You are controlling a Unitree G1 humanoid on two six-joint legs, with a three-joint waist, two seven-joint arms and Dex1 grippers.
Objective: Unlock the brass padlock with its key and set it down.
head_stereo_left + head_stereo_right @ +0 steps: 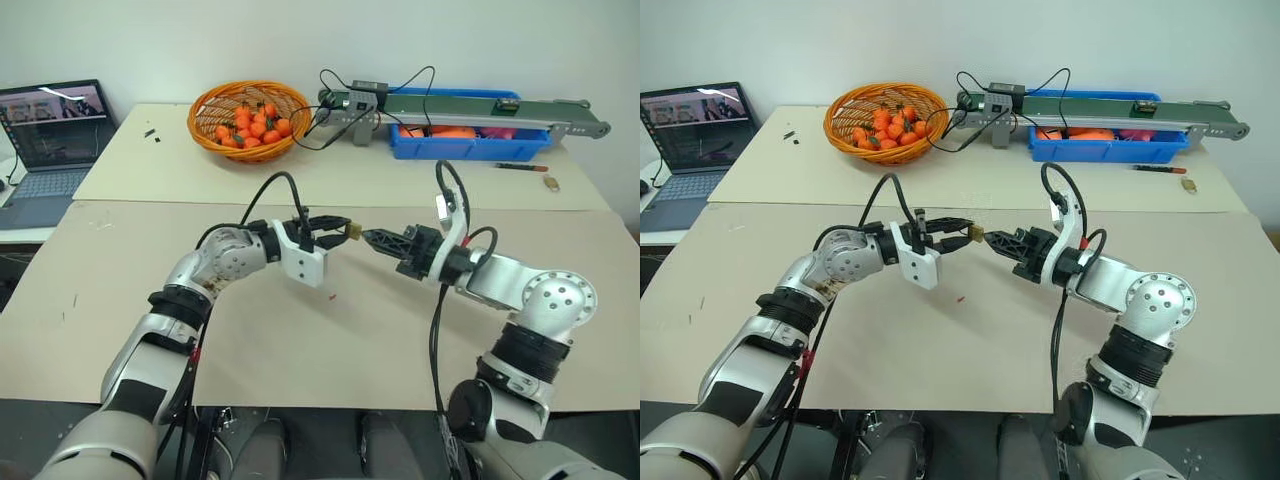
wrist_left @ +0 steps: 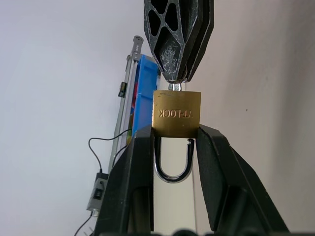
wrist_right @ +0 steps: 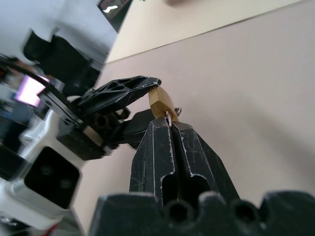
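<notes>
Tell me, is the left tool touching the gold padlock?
Touching. In the left wrist view, the left tool has its two black fingers pressed against both sides of the brass padlock, with no gap showing.

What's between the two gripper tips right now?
The brass padlock, clamped between the left gripper's fingers, with the key pinched by the shut right gripper running into its body. The left wrist view shows it best.
</notes>
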